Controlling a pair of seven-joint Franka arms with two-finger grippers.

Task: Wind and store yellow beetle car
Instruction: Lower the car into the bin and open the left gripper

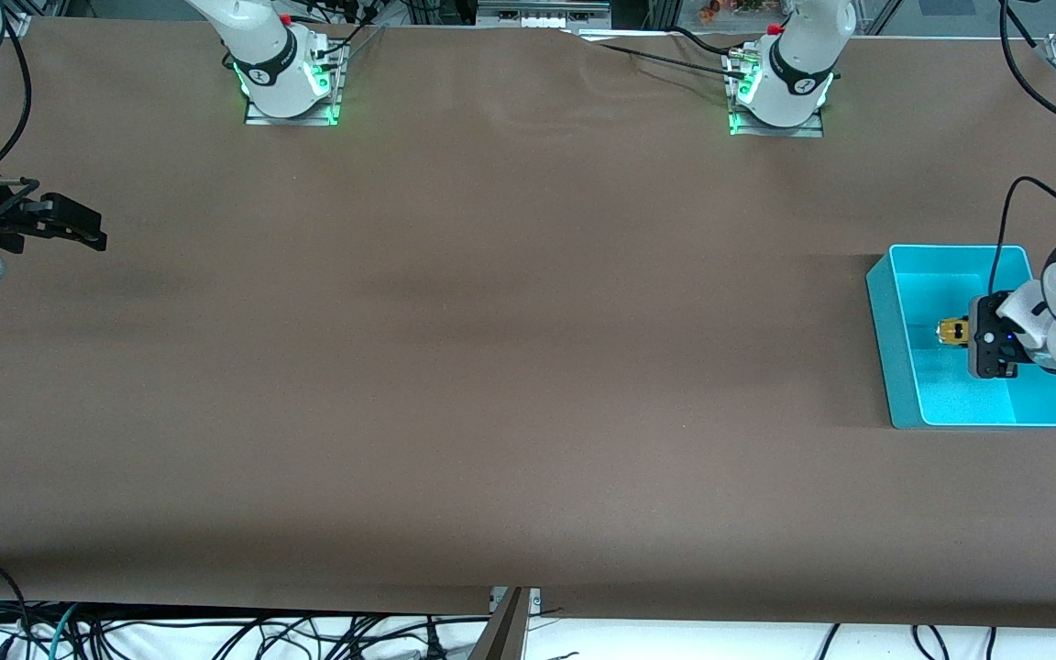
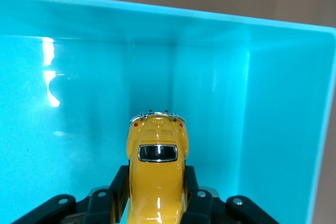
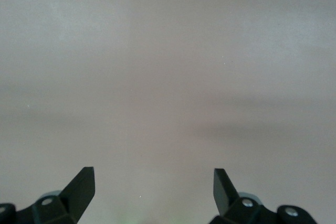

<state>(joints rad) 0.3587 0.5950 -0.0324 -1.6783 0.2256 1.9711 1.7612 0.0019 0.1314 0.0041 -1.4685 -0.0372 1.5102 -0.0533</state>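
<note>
the left gripper (image 1: 959,332) hangs inside the blue bin (image 1: 895,367), fingers clamped on the yellow car (image 2: 156,174); the right gripper (image 3: 154,187) waits, fingers wide.

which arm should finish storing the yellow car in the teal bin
Left. The left gripper is already shut on the yellow beetle car over the teal bin. The right gripper waits open at the right arm's end of the table.
</note>
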